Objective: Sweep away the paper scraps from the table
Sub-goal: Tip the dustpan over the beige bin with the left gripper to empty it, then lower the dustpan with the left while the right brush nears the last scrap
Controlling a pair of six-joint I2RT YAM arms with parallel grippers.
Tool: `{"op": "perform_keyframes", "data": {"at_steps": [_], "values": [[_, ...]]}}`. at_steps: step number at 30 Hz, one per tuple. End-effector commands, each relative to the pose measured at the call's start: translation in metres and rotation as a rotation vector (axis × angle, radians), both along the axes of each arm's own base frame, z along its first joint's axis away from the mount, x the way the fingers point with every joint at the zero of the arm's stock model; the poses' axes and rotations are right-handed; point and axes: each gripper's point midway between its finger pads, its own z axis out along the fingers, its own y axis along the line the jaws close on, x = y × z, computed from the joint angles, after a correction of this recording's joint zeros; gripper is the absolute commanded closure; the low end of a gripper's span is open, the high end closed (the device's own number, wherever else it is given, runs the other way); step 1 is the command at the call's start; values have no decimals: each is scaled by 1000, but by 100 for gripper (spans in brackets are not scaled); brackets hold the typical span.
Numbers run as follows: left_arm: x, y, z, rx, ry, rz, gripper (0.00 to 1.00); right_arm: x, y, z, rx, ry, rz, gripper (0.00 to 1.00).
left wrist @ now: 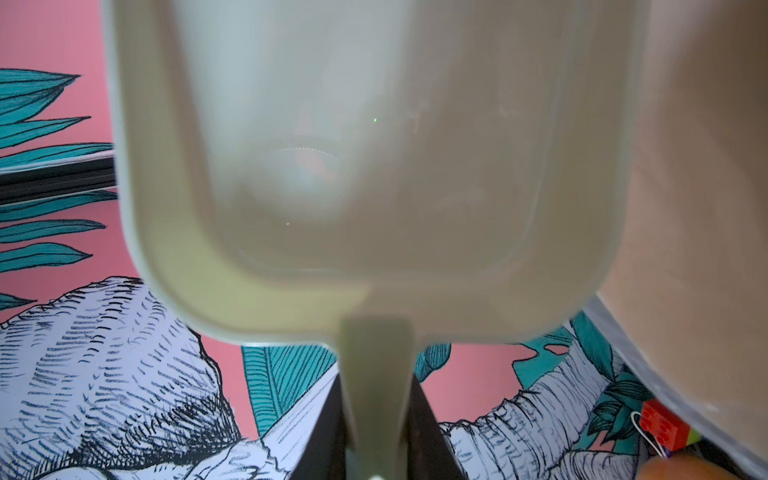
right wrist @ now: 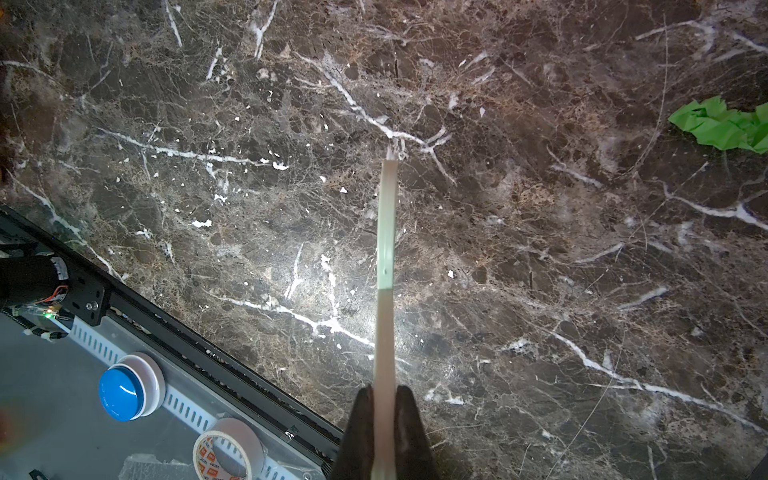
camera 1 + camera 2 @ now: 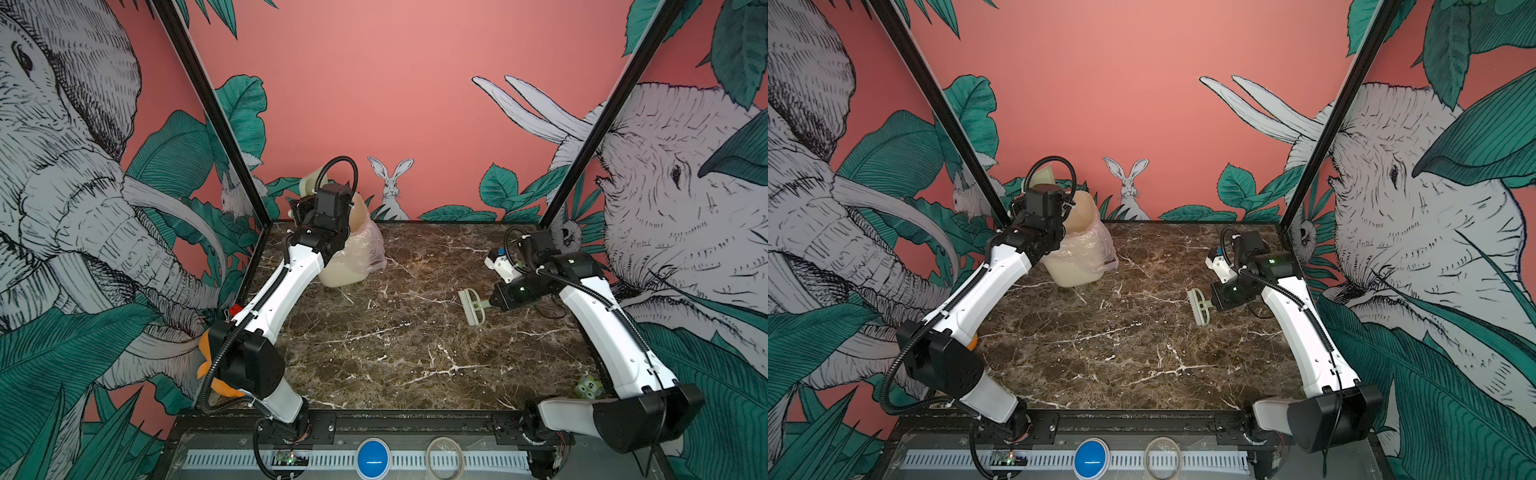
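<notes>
My left gripper (image 1: 376,382) is shut on the handle of the pale green dustpan (image 1: 365,166), held high at the back left beside the cream bin (image 3: 345,266). No scraps show in the pan. My right gripper (image 3: 491,306) is shut on the pale green brush (image 3: 471,307) at the right of the table (image 3: 395,353), with the brush head (image 2: 386,232) low over the marble. One bright green paper scrap (image 2: 723,124) lies on the marble off to one side of the brush in the right wrist view. I see no other paper scraps.
A clear liner (image 3: 370,245) hangs over the bin's rim. A blue button (image 3: 372,459) and a tape roll (image 3: 444,457) sit on the front ledge. A small green toy block (image 3: 588,388) lies at the front right, by the right arm's base. Black frame posts stand at the back corners.
</notes>
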Motion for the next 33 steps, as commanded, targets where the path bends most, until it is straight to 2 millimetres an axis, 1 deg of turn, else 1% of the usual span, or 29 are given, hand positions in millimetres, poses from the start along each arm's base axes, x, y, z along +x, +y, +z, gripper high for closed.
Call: {"op": "perform_keyframes", "data": {"at_steps": [1, 4, 6, 7, 9, 13, 16, 17, 18, 21, 24, 26, 29, 33], "values": [[-12, 3, 18, -53, -64, 4, 89, -2, 1, 8, 15, -17, 4, 100], [-17, -2, 24, -146, -97, -13, 89, -2, -1, 6, 1, -15, -1, 100], [-21, -15, 25, -199, -98, -49, 89, -1, -9, 3, -45, -24, -8, 100], [-23, -23, 26, -215, -100, -72, 89, 0, -15, 2, -79, -32, -17, 100], [-26, -49, 24, -253, -90, -136, 89, 3, -32, 2, -173, -46, -41, 100], [-37, -102, 7, -382, -40, -247, 89, 10, -63, 6, -302, -70, -112, 100], [-46, -139, -11, -496, 6, -311, 89, 17, -85, 11, -377, -88, -182, 100], [-47, -144, -17, -534, 16, -314, 89, 20, -91, 13, -399, -97, -206, 100], [-55, -164, -24, -577, 39, -355, 89, 23, -98, 16, -420, -105, -230, 100], [-69, -198, -44, -710, 103, -416, 88, 32, -115, 19, -463, -124, -291, 100], [-83, -228, -67, -815, 176, -467, 88, 46, -129, 18, -493, -132, -338, 100], [-92, -242, -81, -886, 222, -480, 88, 57, -141, 16, -526, -128, -363, 100], [-105, -256, -103, -998, 287, -476, 88, 75, -157, 14, -560, -136, -388, 100], [-118, -262, -129, -1059, 333, -448, 87, 95, -176, 9, -584, -123, -422, 100]]}}
